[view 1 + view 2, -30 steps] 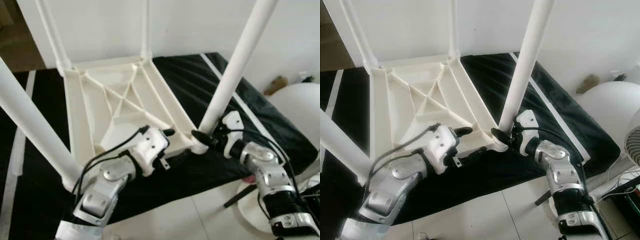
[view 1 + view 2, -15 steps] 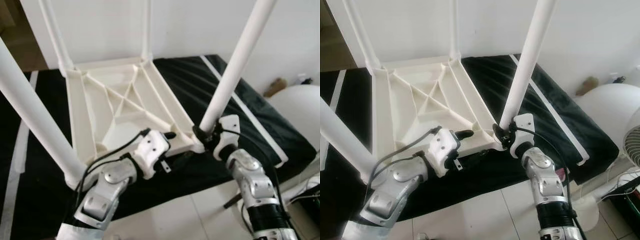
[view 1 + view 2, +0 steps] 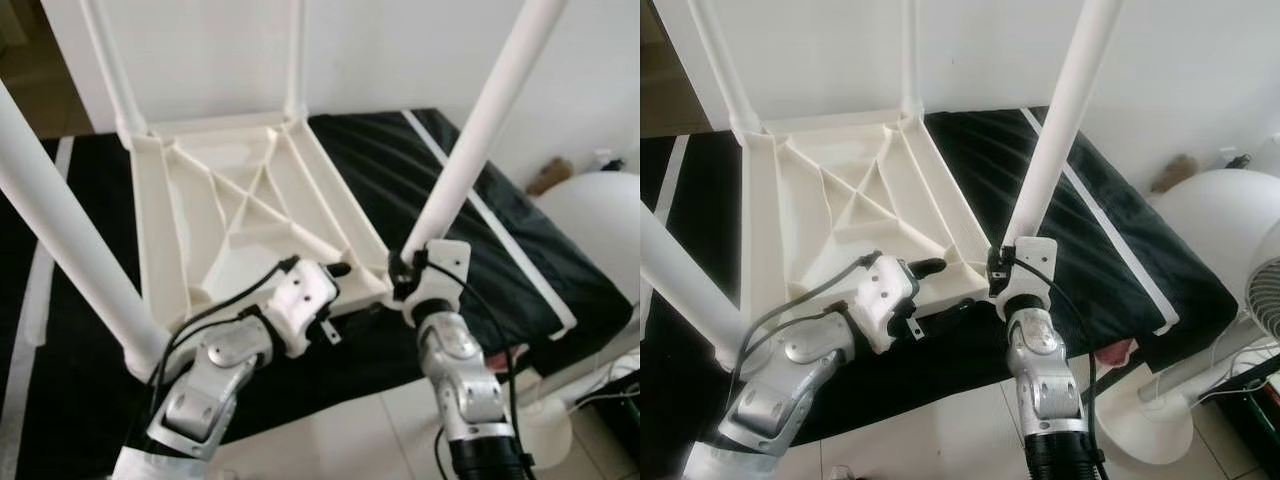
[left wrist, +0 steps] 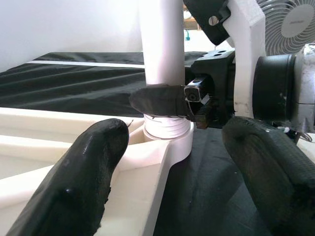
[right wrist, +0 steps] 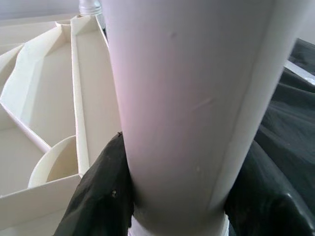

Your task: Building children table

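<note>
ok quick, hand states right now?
Left hand: open, holding nothing, beside the tabletop's corner.
Right hand: closed on the white table leg near its base.

The left gripper (image 4: pixel 172 196) has its fingers spread, just short of the table leg (image 4: pixel 162 44). The right gripper (image 4: pixel 167 101) clamps that leg above its socket (image 4: pixel 167 132).

Table legs (image 3: pixel 500 110) run past the top edge (ends unseen).
</note>
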### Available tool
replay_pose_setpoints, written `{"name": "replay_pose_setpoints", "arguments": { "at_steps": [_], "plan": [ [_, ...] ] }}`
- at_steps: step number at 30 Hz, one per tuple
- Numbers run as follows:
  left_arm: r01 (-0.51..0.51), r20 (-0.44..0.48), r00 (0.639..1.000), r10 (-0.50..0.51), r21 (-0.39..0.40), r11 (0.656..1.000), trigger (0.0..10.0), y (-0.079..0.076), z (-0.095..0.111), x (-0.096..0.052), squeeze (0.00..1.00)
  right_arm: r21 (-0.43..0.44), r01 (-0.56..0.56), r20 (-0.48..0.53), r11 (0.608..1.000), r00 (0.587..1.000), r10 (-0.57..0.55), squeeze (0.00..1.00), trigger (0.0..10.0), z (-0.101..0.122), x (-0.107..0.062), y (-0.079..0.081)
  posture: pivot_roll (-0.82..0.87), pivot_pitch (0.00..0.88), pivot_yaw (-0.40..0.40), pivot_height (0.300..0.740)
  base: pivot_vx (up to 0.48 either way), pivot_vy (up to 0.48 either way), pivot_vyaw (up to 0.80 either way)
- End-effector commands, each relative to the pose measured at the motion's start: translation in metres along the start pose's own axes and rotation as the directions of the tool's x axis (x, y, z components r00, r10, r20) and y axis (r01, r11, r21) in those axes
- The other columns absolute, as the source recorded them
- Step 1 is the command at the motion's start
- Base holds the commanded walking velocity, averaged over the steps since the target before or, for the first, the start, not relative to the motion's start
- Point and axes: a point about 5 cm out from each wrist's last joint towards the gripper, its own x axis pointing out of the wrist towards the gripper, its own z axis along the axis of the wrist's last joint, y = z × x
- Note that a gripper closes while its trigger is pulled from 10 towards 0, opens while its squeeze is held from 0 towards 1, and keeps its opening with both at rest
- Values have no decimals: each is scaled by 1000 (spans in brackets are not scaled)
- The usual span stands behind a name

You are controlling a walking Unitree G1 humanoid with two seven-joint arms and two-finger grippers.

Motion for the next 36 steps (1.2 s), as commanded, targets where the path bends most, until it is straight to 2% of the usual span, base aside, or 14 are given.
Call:
{"name": "replay_pose_setpoints", "arguments": {
  "at_steps": [1, 6, 7, 10, 11, 13, 16, 20, 21, 22, 23, 27, 32, 36],
  "plan": [
    [-22, 6, 1000, 22, -4, 1000, 10000, -2, 1, 0, 0, 41, 19, -69, 999, 997, -16, 0, 10000, -14, -7, 4, 9, 66, -59, 740, 0, 0, 0],
    [-12, 5, 1000, 12, -3, 1000, 10000, -2, 1, 1, 0, 39, 53, -71, 998, 996, -50, 0, 10000, -13, -8, -4, 4, 69, -58, 740, 0, 0, 0],
    [-16, 2, 1000, 16, -1, 1000, 10000, 0, 1, -1, 0, 42, 62, -68, 997, 996, -59, 902, 10000, -12, -10, -6, 2, 72, -59, 740, 0, 0, 0],
    [-18, 1, 1000, 18, -1, 1000, 10000, 1, 0, -1, 0, 44, 61, -66, 997, 996, -58, 902, 10000, -11, -10, -7, 1, 72, -59, 740, 0, 0, 0],
    [-19, 0, 1000, 19, -2, 1000, 10000, 1, 0, -1, 0, 46, 46, -57, 998, 997, -44, 1000, 10000, -10, -10, -8, 1, 73, -60, 740, 0, 0, 0],
    [-20, -1, 1000, 20, -2, 1000, 10000, 1, 0, -2, 0, 58, 10, -37, 998, 999, -8, 1000, 10000, -6, -10, -8, 2, 72, -62, 740, 0, 0, 0],
    [-22, -1, 1000, 22, -2, 1000, 10000, 0, 0, -3, 0, 32, -108, 23, 994, 994, 107, 1000, 10000, 2, -10, -19, 6, 73, -68, 740, 0, 0, 0],
    [-25, -2, 1000, 25, 1, 1000, 10000, 1, 0, -5, 0, 18, -136, 9, 990, 991, 136, 1000, 10000, 3, -10, -35, 3, 74, -71, 740, 0, 0, 0],
    [-25, -4, 1000, 25, 1, 1000, 10000, 2, 0, -5, 0, 0, -183, 4, 983, 983, 183, 639, 10000, 4, -9, -39, -3, 74, -68, 740, 0, 0, 0],
    [-26, -5, 1000, 26, 1, 1000, 10000, 2, 0, -5, 0, -12, -215, 0, 977, 977, 215, 639, 10000, 5, -9, -40, -3, 74, -68, 740, 0, 0, 0],
    [-26, -5, 1000, 26, 0, 1000, 10000, 3, 0, -5, 0, -75, -267, -9, 961, 964, 267, 0, 10000, 6, -7, -43, -7, 74, -66, 740, 0, 0, 0],
    [-24, -3, 1000, 24, 0, 1000, 10000, 4, 1, -4, 0, -117, -343, -33, 932, 939, 341, 0, 10000, 6, -4, -45, -9, 73, -65, 740, 0, 0, 0],
    [-14, 7, 1000, 14, 1, 1000, 10000, 3, 4, -3, 0, -180, -544, -93, 820, 839, 536, 0, 10000, 9, 8, -47, -8, 71, -55, 740, 0, 0, 0],
    [-10, 7, 1000, 10, 1, 1000, 10000, 3, 4, -3, 0, -182, -584, -108, 791, 812, 574, 0, 10000, 10, 12, -47, -4, 69, -54, 740, 0, 0, 0]
  ]
}}
